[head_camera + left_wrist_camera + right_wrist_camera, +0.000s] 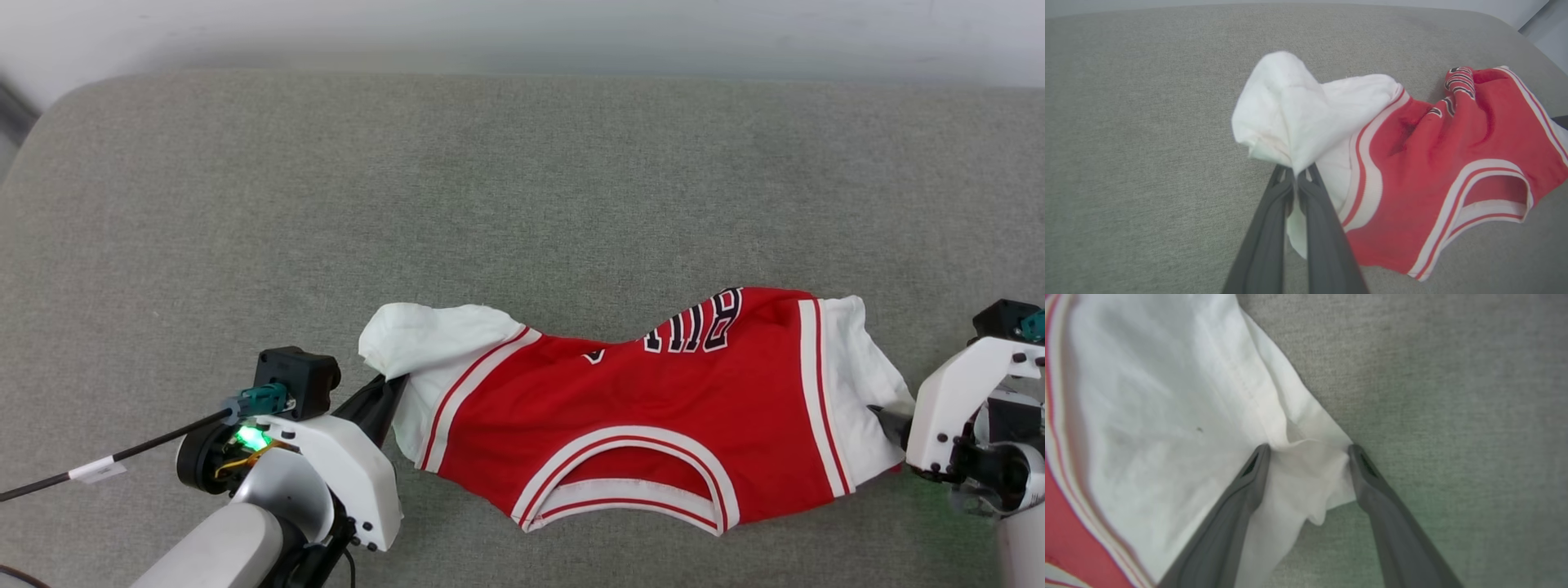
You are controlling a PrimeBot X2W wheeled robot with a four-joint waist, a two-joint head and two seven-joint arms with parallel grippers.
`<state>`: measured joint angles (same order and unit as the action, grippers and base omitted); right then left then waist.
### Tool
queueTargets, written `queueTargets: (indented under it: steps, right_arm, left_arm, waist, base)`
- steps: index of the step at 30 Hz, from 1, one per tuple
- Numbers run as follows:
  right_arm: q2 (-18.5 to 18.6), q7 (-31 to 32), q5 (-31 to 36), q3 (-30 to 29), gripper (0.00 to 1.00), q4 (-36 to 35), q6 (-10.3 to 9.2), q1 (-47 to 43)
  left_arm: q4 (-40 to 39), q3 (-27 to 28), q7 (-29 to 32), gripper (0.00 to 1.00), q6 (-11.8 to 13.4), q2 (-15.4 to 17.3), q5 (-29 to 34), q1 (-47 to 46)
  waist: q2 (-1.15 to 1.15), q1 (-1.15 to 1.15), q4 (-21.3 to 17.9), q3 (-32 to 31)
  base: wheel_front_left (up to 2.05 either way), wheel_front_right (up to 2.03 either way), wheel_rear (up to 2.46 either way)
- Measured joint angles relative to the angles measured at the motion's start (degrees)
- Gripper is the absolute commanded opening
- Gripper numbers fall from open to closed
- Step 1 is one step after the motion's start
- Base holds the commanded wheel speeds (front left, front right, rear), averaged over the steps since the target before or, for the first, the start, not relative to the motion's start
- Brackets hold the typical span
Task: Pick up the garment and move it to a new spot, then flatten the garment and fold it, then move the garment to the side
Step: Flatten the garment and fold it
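The garment [620, 408], a red jersey with white sleeves and striped trim, lies spread sideways on the grey cushion, collar toward me. My left gripper [393, 382] is shut on the hem of its left white sleeve [1290, 118], which bunches up above the fingertips [1306, 183]. My right gripper [886, 418] stands open at the right white sleeve [1180, 408]; its two fingers [1257, 465] straddle the sleeve's corner, cloth lying between them. Black lettering [694, 327] shows on the far folded edge of the jersey.
The grey upholstered surface [490, 188] stretches wide behind and to both sides of the jersey. A pale wall runs along the far edge. A black cable [114, 457] trails from my left wrist toward the left.
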<state>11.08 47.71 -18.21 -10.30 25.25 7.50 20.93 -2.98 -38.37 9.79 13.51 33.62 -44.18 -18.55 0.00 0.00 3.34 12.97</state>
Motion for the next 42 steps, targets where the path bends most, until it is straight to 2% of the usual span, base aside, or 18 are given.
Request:
queueTargets:
  steps: [1,2,8,13,16,20,26,33,40,42]
  right_arm:
    - [0.1,1.2,-0.2,0.1,0.17,0.6,0.00,0.6]
    - [0.3,2.0,-0.4,0.3,0.00,1.0,-0.01,1.0]
    - [0.8,3.8,-1.6,1.6,0.00,0.5,-0.01,0.9]
    - [2.3,0.7,-2.0,3.9,0.00,-6.9,0.00,0.8]
    - [3.8,-1.2,-1.6,4.4,0.00,-11.6,0.00,2.2]
    - [4.7,-3.8,0.1,5.3,0.00,-14.2,0.01,6.3]
    - [5.3,-8.3,2.9,7.0,0.00,-10.8,0.01,17.0]
    - [5.0,-16.3,5.1,9.1,0.00,-3.9,0.01,34.4]
    - [4.3,-26.4,9.0,10.4,0.00,1.1,0.01,53.4]
    - [4.1,-29.7,10.1,11.3,0.00,3.4,0.00,60.5]
  left_arm:
    - [0.2,0.0,-0.2,0.00,-0.1,0.0,-0.1,0.0]
    - [0.4,0.0,-0.4,0.00,-0.2,0.0,-0.2,0.0]
    - [1.0,0.9,-1.3,0.00,0.2,0.3,-0.8,0.6]
    - [0.7,3.5,-3.2,0.00,1.6,1.6,-0.8,0.5]
    - [1.0,5.2,-3.3,0.00,1.6,2.3,-1.2,-1.2]
    - [3.4,7.4,-2.3,0.00,0.1,2.8,-2.3,-6.7]
    - [12.1,9.2,-1.0,0.00,-3.0,0.2,-3.0,-20.4]
    - [23.9,9.5,-0.7,0.00,-6.4,-2.8,-1.2,-37.7]
    - [33.3,12.4,-6.1,0.00,-8.3,-5.0,1.1,-56.2]
    - [36.4,12.6,-8.7,0.00,-9.7,-5.6,2.4,-62.7]
  waist:
    - [0.00,0.00,0.1,0.1]
    - [0.00,0.00,0.1,0.0]
    - [0.00,0.00,-0.4,-1.1]
    - [0.00,0.01,-1.2,-3.1]
    - [0.00,0.00,-1.6,-4.5]
    - [0.00,0.00,-2.2,-5.6]
    - [0.00,0.00,-2.3,-4.3]
    - [0.00,0.01,-2.6,0.8]
    - [0.00,0.01,-3.4,8.4]
    - [0.00,0.01,-3.9,11.6]
  base:
    - [0.00,0.00,0.00]
    - [0.00,0.00,0.00]
    - [0.00,0.00,0.00]
    - [0.00,0.00,0.00]
    - [0.00,0.00,0.00]
    - [0.00,0.00,0.00]
    - [0.00,0.00,0.00]
    - [0.00,0.00,0.00]
    - [0.00,0.00,0.00]
    - [0.00,0.00,0.00]
